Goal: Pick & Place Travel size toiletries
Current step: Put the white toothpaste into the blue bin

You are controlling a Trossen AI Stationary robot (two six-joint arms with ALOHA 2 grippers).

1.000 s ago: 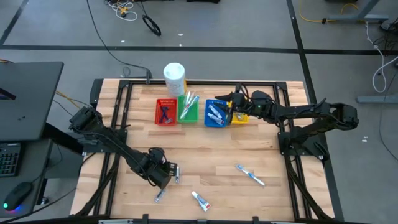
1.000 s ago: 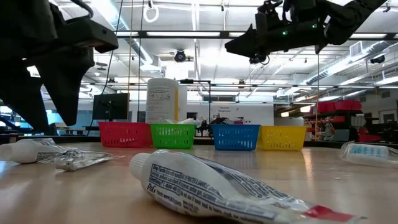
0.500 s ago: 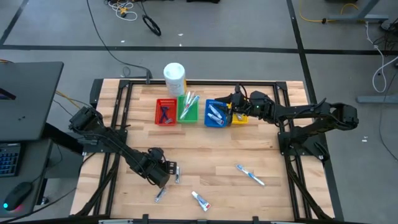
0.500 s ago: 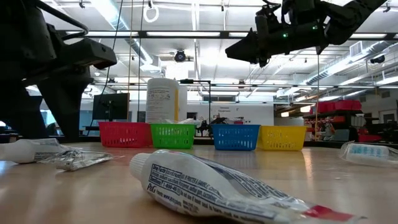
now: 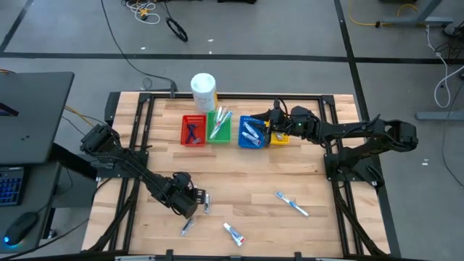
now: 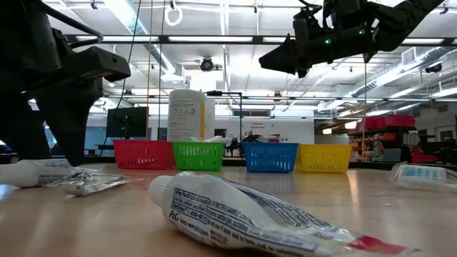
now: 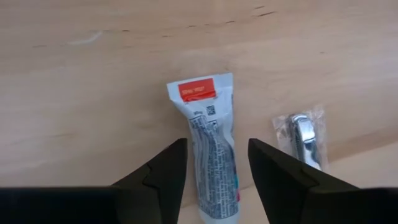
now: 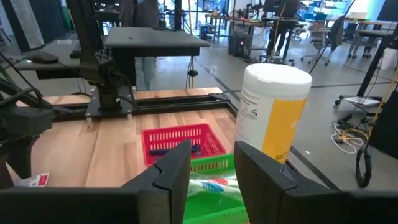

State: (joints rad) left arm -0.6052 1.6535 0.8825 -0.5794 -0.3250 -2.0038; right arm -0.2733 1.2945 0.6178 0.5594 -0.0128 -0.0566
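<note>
Standing in a row along the far side of the pale wooden slatted surface: red plastic mesh bin, green mesh bin, blue mesh bin, yellow mesh bin. Rising upright just behind the red and green bins: large white cylindrical canister. Sitting off the surface's left edge: black desk. Trailing across the grey floor: dark cables.

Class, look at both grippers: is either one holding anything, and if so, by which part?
Nothing is held. The left gripper is open, straddling a white tube on the table; the right gripper is open and empty over the bins.
</note>
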